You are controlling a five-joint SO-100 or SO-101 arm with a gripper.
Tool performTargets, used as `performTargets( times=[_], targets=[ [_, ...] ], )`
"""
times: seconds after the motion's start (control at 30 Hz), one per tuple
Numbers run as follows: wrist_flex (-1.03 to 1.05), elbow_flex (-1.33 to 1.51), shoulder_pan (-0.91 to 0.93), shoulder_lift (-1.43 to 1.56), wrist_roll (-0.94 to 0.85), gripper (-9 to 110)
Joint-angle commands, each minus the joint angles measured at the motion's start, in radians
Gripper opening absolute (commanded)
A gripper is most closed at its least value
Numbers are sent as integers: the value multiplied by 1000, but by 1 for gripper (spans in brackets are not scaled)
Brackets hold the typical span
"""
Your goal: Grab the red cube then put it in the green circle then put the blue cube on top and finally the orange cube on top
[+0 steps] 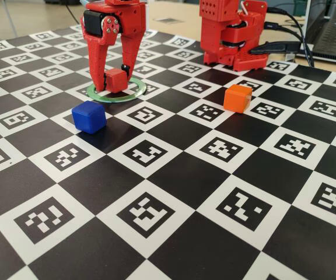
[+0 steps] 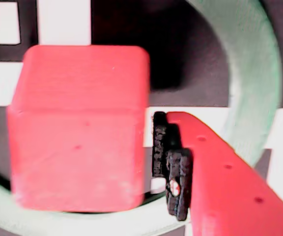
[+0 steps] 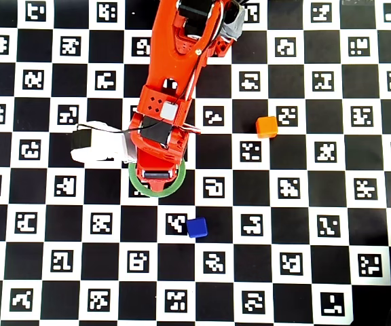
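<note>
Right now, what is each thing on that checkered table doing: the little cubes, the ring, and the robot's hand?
red cube: inside the green circle, between the hand's fingers; whether it rests on the board cannot be told.
green circle: flat on the board, around the red cube.
blue cube: resting alone on the board, outside the ring, untouched.
orange cube: resting alone on the board, apart from the others.
hand: lowered over the ring, fingers either side of the red cube; a small gap shows in the wrist view.

Checkerboard mat point(image 1: 174, 192) with square markers, laptop point(image 1: 334, 35) and black cables point(image 1: 290, 23) behind it.
</note>
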Motion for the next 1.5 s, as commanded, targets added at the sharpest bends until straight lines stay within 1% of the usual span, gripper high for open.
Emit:
performTargets(
  times=[0.0, 0.43, 0.73, 1.17, 1.47],
  targets=[
    [48, -67, 17, 52, 5, 25],
    [284, -319, 35, 92, 37, 26],
    [443, -505, -51, 87, 138, 26],
    [503, -588, -232, 48, 242, 26],
    [529, -678, -341, -60, 299, 26]
  ],
)
